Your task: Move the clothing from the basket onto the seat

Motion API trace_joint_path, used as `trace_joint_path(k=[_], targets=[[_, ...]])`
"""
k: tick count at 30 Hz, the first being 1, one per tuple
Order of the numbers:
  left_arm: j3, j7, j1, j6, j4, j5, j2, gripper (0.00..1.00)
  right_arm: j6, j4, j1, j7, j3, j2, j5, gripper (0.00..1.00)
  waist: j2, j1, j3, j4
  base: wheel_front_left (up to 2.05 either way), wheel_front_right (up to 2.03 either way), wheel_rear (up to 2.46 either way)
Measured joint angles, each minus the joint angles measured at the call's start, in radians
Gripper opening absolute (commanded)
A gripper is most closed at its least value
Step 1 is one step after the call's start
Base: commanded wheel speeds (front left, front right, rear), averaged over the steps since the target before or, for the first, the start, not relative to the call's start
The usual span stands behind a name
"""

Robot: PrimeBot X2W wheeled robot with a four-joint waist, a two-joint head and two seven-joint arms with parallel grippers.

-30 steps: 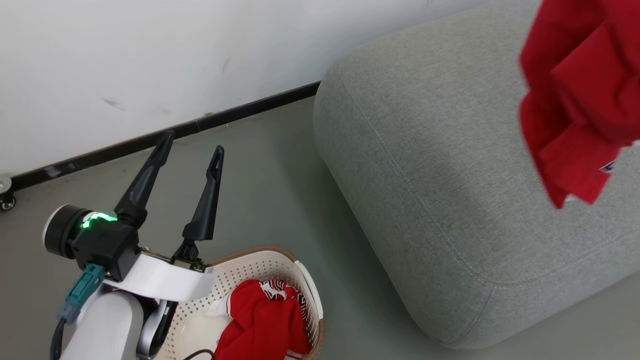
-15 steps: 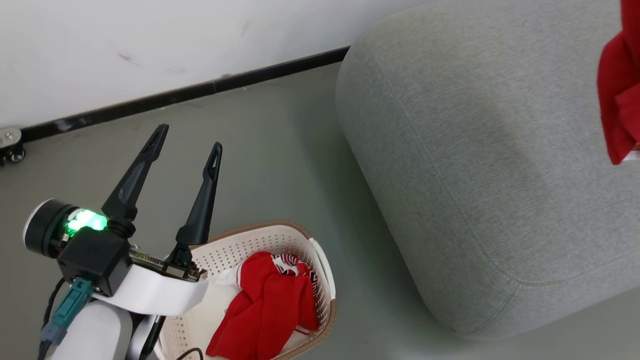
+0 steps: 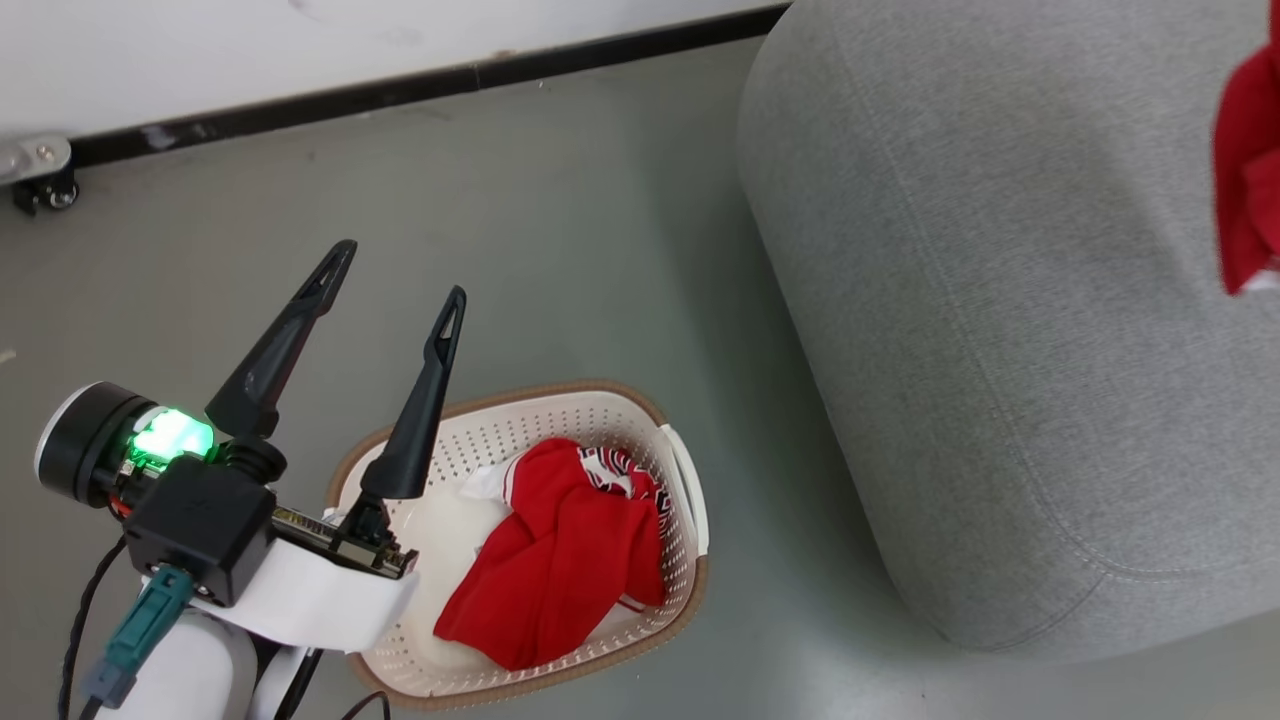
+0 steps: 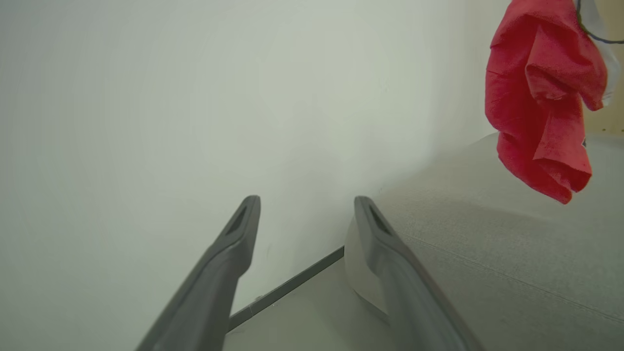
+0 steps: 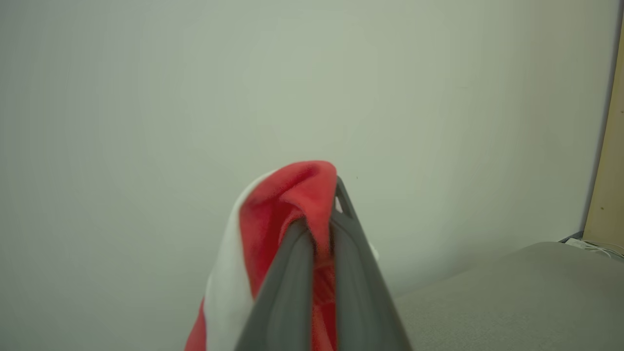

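The right end effector (image 5: 319,212) was clamped tight on a fold of the hanging garment (image 5: 287,195), red with a white band, its two dark fingers pressed together with cloth pinched between them. In the head view the hanging garment (image 3: 1245,180) hung at the right edge, in the air over the seat (image 3: 1000,300). From the left wrist view it drooped in crumpled folds above the grey cushion.

The left end effector (image 3: 400,270) stood wide open and held nothing, its fingers spread and pointing toward the wall (image 3: 300,40). One finger crossed in front of the basket's left rim.

The basket (image 3: 600,408) stood on the floor (image 3: 600,200) near the seat's rounded end, a strip of floor between them. Inside it lay the jersey (image 3: 560,560), bunched red fabric with black-and-white striped trim, piled toward the basket's right wall, with pale bare bottom showing on the left.
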Motion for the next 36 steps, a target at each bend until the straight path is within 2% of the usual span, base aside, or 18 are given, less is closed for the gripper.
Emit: trace_joint_path(k=[20, 29, 36], targets=[[-0.025, 0.078, -0.020, -0.028, -0.073, 0.015, 0.017, 1.00, 0.000, 0.246, 0.000, -0.077, -0.052, 0.033, -0.088, 0.00, 0.0000, 0.0000, 0.135, 0.066, 0.00, 0.00, 0.00], [-0.028, 0.087, -0.051, -0.035, -0.091, 0.015, 0.022, 1.00, 0.000, 0.319, 0.036, -0.076, -0.007, 0.093, -0.100, 0.00, 0.0000, 0.0001, 0.190, 0.082, 0.00, 0.00, 0.00], [-0.027, 0.087, -0.074, -0.036, -0.096, 0.015, 0.024, 1.00, 0.000, 0.362, 0.054, -0.064, 0.028, 0.101, -0.108, 0.00, 0.0000, 0.0000, 0.226, 0.084, 0.00, 0.00, 0.00]])
